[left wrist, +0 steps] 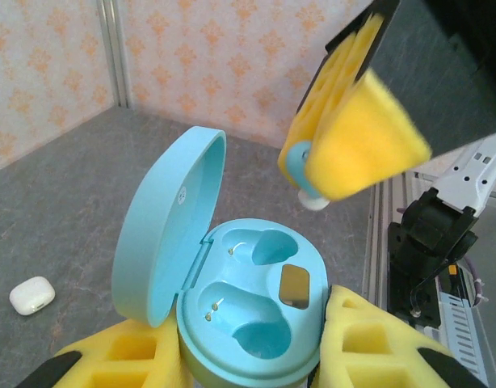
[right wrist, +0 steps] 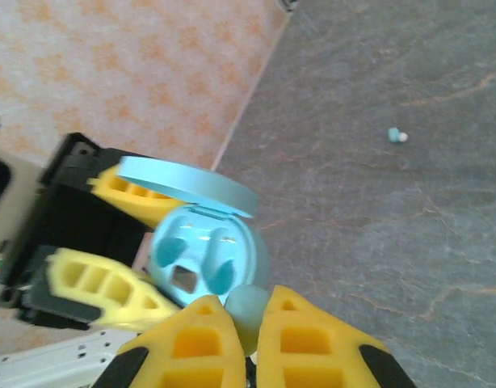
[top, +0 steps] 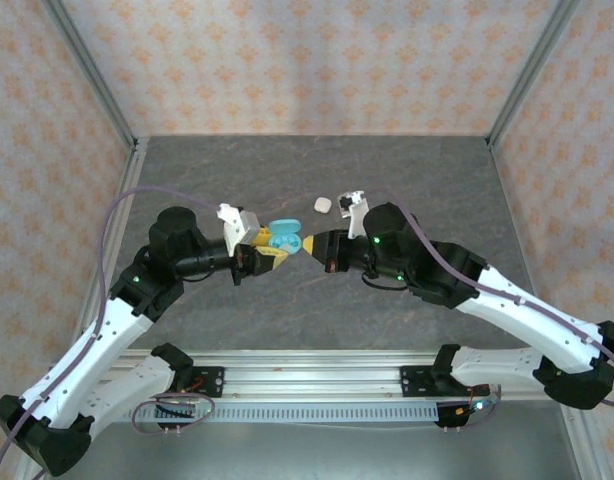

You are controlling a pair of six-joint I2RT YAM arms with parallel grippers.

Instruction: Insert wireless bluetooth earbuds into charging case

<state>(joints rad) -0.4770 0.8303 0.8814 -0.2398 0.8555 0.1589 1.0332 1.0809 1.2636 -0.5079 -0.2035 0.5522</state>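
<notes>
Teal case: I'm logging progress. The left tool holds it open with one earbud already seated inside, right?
Not seated. The left tool holds the teal case open, but the left wrist view shows both wells empty; the right tool pinches a teal earbud near it.

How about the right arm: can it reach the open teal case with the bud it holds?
Probably yes: the right gripper hangs with the teal bud close to the case, whose lid is tipped back and sockets empty. Nothing lies between.

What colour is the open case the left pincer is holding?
The case is light teal, lid and inside included; the left wrist view shows it best.
</notes>
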